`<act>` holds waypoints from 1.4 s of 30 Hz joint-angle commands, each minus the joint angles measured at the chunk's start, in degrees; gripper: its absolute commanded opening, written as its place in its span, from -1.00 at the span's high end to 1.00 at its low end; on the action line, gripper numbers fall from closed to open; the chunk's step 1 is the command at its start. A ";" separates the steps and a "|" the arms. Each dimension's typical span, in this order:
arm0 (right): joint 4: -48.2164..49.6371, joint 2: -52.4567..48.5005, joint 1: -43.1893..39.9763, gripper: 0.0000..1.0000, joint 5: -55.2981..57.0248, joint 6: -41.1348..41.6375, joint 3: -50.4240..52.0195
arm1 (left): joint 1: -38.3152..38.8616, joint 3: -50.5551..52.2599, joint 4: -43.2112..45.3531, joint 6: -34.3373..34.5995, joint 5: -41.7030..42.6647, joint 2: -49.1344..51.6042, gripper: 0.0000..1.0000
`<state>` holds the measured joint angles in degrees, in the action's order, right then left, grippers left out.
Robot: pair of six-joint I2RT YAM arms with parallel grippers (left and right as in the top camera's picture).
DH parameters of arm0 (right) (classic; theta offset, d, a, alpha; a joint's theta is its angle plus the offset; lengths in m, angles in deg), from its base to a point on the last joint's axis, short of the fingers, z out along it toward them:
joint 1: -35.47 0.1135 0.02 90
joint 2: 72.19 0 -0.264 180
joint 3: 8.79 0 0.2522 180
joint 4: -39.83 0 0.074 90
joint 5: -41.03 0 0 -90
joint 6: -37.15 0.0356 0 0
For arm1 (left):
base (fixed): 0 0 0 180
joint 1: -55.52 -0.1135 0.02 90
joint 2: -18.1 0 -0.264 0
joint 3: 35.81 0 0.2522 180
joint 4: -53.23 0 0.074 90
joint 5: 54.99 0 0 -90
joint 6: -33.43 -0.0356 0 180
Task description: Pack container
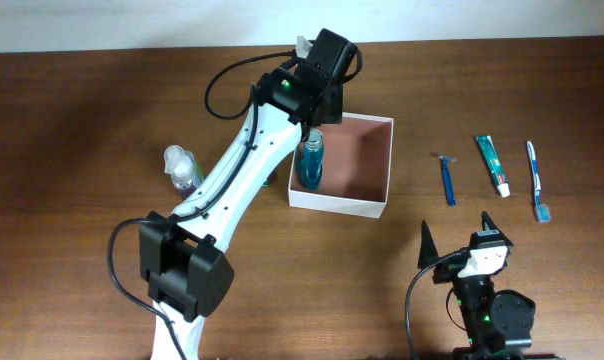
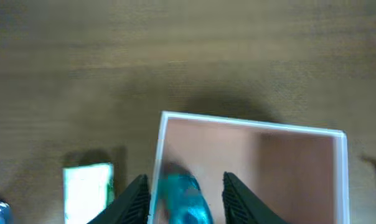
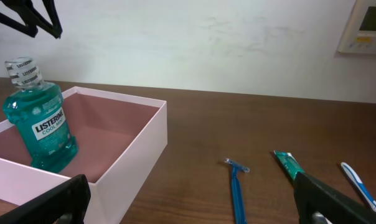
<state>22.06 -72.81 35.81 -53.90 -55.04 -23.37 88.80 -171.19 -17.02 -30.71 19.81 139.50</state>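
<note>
The container [image 1: 339, 203] is a square white box with a reddish-brown inside, at mid-table. A blue Listerine mouthwash bottle [image 1: 310, 163] stands upright in its left part, also in the right wrist view [image 3: 42, 127] and left wrist view [image 2: 188, 205]. My left gripper [image 2: 185, 179] is closing, tilted above the bottle, with its fingers clear of the cap [image 3: 32, 18]. My right gripper [image 1: 456, 225] is open and empty at the front right, looking over the table [image 3: 191, 199] toward the container [image 3: 144, 143].
A blue razor [image 1: 447, 178], a green toothpaste tube [image 1: 492, 163] and a blue toothbrush [image 1: 536, 180] lie right of the container. A small clear bottle [image 1: 182, 167] stands to its left. A white and green item [image 2: 88, 190] lies by the container's left wall.
</note>
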 commanded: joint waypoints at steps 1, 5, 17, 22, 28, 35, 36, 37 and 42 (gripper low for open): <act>-0.02 0.42 -0.42 -0.97 0.52 -0.35 0.50 | -0.46 -1.22 2.45 -1.79 -11.61 -0.11 0.38; -0.02 0.42 -0.42 -0.97 0.52 -0.35 0.50 | -0.96 -1.55 3.56 -3.32 -17.44 -0.15 0.93; -0.02 0.42 -0.42 -0.97 0.52 -0.35 0.50 | -1.31 -5.68 -16.83 -1.29 -10.19 -7.08 0.99; -0.02 0.42 -0.42 -0.97 0.52 -0.35 0.50 | -1.68 -5.16 -27.34 0.63 1.68 -6.88 0.99; -0.02 0.42 -0.42 -0.97 0.52 -0.35 0.50 | -1.27 -4.72 -30.16 0.44 11.19 -6.88 0.99; -0.02 0.42 -0.42 -0.97 0.52 -0.35 0.50 | 1.44 0.33 -30.03 0.15 14.10 -6.88 0.99; -0.02 0.42 -0.42 -0.97 0.52 -0.35 0.50 | 2.05 1.55 -29.09 0.13 14.19 -6.88 0.99; -0.02 0.42 -0.42 -0.97 0.52 -0.35 0.50 | 2.71 2.84 -27.82 -0.13 14.19 -6.88 0.99; -0.02 0.42 -0.42 -0.97 0.52 -0.35 0.50 | 5.86 9.09 -18.49 -1.86 13.94 -6.86 0.99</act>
<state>22.06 -72.81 35.81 -53.90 -55.04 -23.37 92.80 -165.31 -38.94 -31.10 32.60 133.27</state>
